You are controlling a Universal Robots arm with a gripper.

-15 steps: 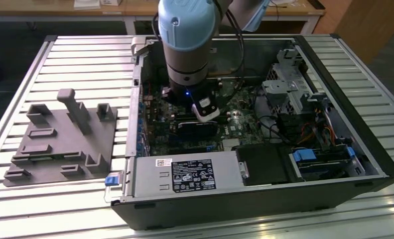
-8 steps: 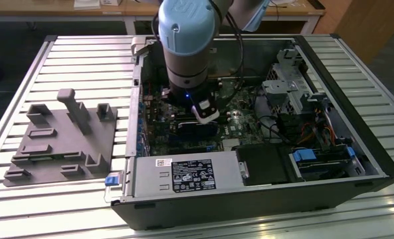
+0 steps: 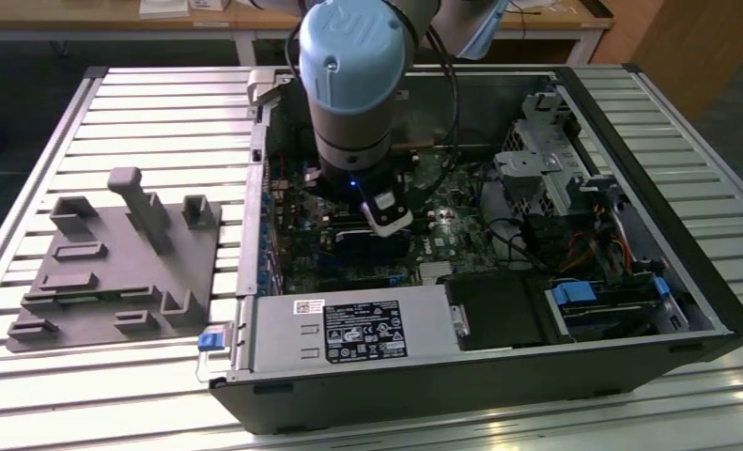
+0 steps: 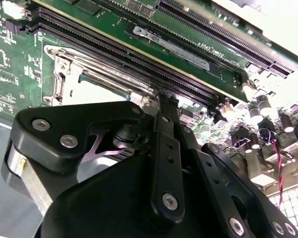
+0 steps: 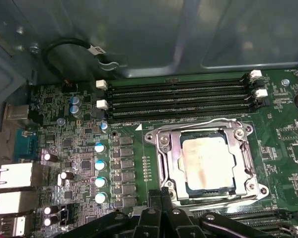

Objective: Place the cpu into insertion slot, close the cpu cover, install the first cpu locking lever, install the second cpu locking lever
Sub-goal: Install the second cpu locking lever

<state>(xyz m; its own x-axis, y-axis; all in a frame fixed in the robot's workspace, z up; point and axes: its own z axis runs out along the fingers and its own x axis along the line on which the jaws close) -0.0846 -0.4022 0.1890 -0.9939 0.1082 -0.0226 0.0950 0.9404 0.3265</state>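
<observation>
The cpu, a dull silvery square, lies in the insertion slot, whose dark rim shows around it. The metal cpu cover lies flat over the chip's edges. One thin wire lever runs along the socket side by the memory slots, and another lever runs along the opposite side. My gripper stands shut at a corner of the socket, its tips touching or just off the frame. In the second wrist view the gripper points at the cover beside the cpu. In the exterior view the gripper hangs low over the board.
Black memory slots run beside the socket, and blue-topped capacitors stand on its other side. The case holds a power supply, a drive cage and cables. A grey fixture plate lies outside the case on the exterior view's left.
</observation>
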